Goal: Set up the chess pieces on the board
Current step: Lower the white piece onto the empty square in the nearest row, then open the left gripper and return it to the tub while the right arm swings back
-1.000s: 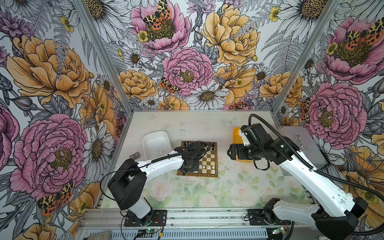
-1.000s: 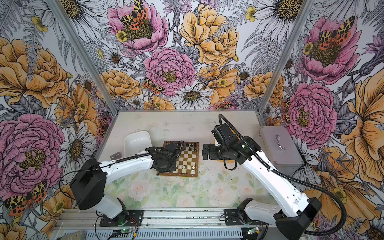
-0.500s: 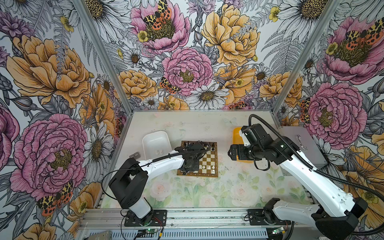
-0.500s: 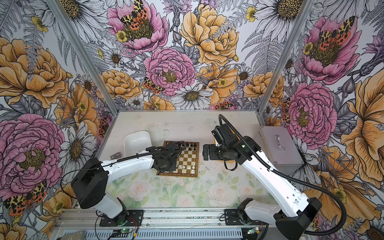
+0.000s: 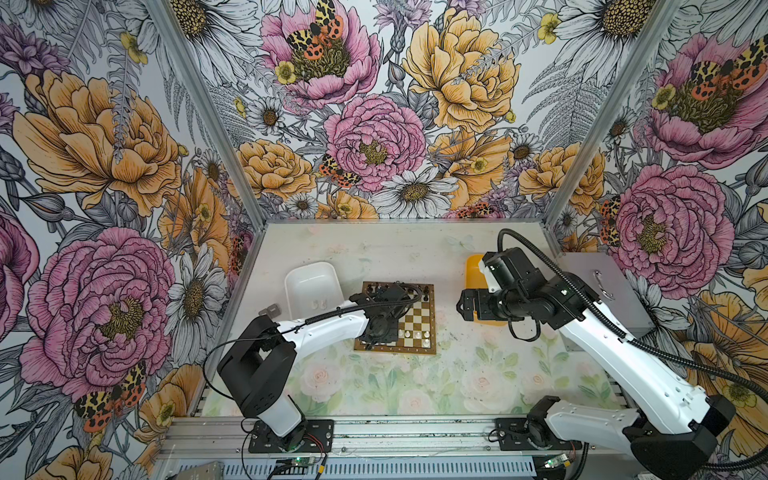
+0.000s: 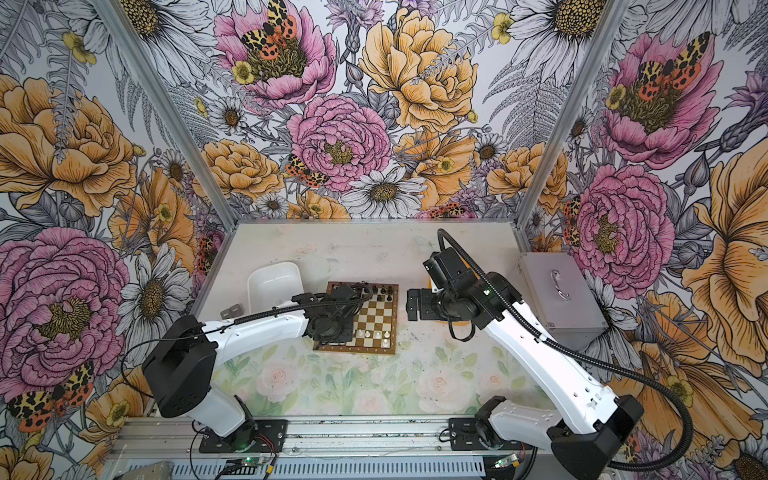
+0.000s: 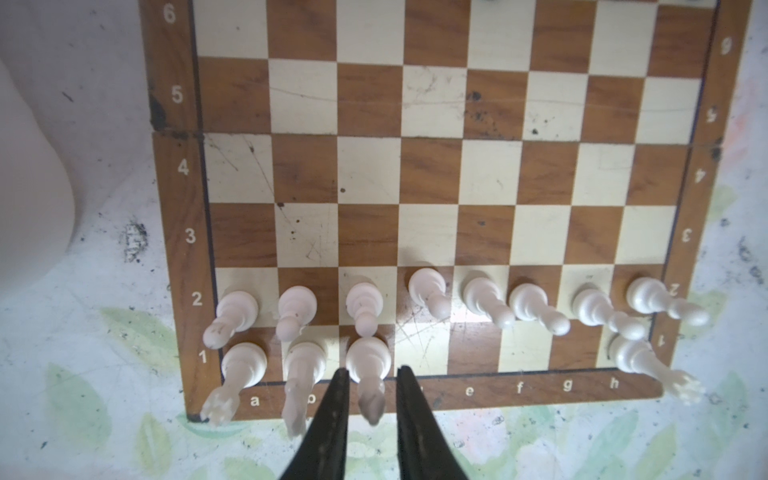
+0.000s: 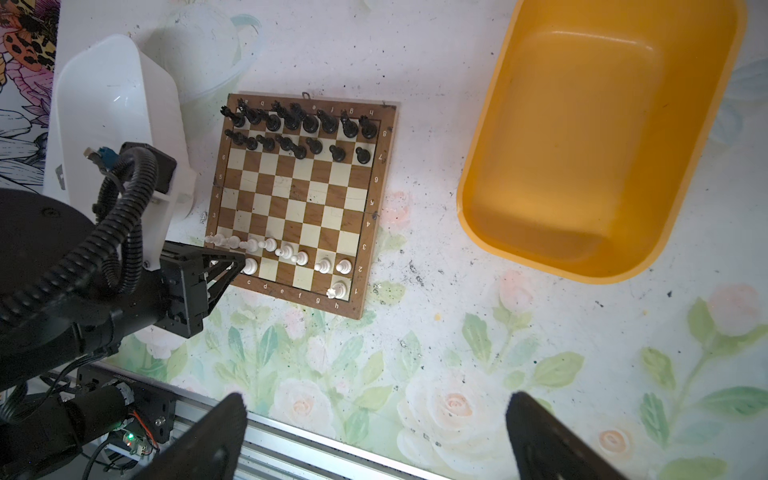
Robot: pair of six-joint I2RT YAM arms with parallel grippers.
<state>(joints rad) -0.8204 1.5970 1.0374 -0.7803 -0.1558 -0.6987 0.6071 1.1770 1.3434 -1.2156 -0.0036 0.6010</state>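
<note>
Loud floral wallpaper point(image 5: 374, 137) on all three walls, pale rose-print surface point(image 5: 374, 245) underneath. White tray point(image 5: 309, 276) sits left of the middle, yellow tray point(image 8: 582, 166) off to the right, and a grey metal box point(image 6: 573, 311) with a handle further right.

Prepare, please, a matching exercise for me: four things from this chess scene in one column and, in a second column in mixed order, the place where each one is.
Column 1
1. black chess pieces
2. white pawns
3. yellow tray
4. white tray

Column 2
A. on the table, on the right arm's side of the board
B. on the board's row marked 2
C. on the table, on the left arm's side of the board
D. on the board's rows marked 7 and 8

Pairs: 1-D, 2-B, 3-A, 4-C
</note>
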